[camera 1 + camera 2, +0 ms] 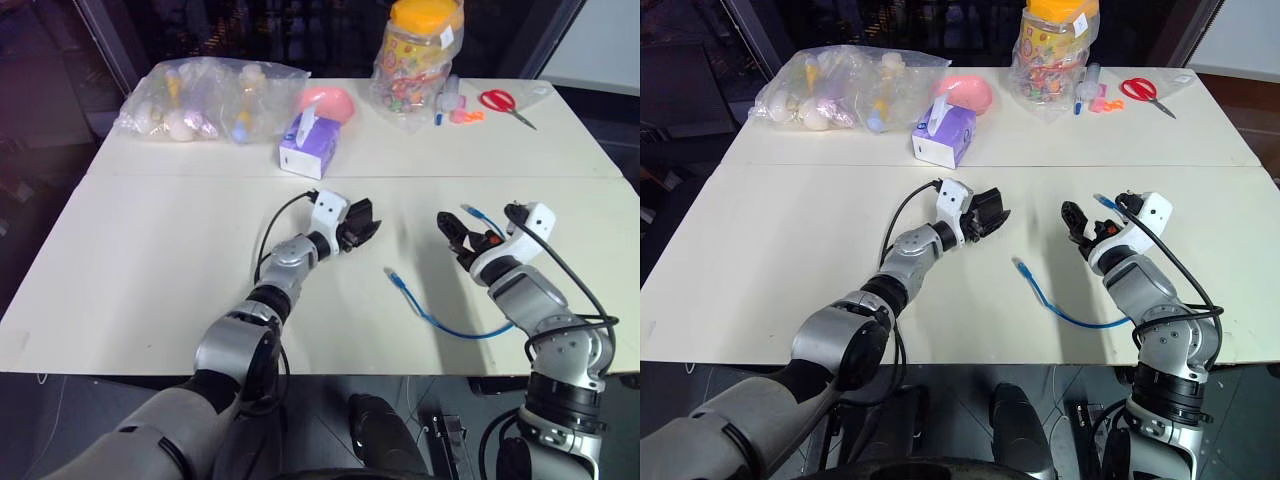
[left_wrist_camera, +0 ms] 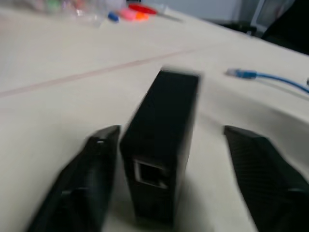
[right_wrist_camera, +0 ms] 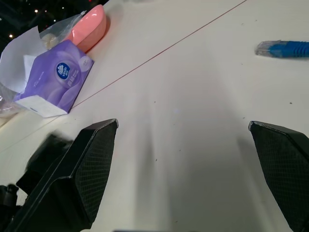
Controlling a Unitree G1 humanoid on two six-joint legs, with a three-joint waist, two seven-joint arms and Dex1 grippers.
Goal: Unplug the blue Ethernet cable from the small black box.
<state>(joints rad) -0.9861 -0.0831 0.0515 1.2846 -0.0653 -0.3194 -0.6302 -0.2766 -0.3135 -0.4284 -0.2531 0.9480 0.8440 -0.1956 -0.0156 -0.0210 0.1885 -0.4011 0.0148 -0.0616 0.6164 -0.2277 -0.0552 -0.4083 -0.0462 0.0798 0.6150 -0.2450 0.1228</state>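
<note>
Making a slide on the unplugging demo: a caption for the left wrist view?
Open left claw straddling the small black box, port empty, blue Ethernet cable lying apart.

Both head eyes looked steeply down over the whole table (image 1: pixel 150 260); wrist cameras skimmed it low, sharing its centre seam.

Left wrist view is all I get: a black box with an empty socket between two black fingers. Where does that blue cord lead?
Observer: The blue Ethernet cable lies loose on the table, curving toward the right arm, apart from the small black box.
Operator: Is the other tool holding it?
Observer: No. The right tool is open, with nothing between its fingers.
Operator: What's farther back?
Observer: A purple tissue box stands beyond the box.
</note>
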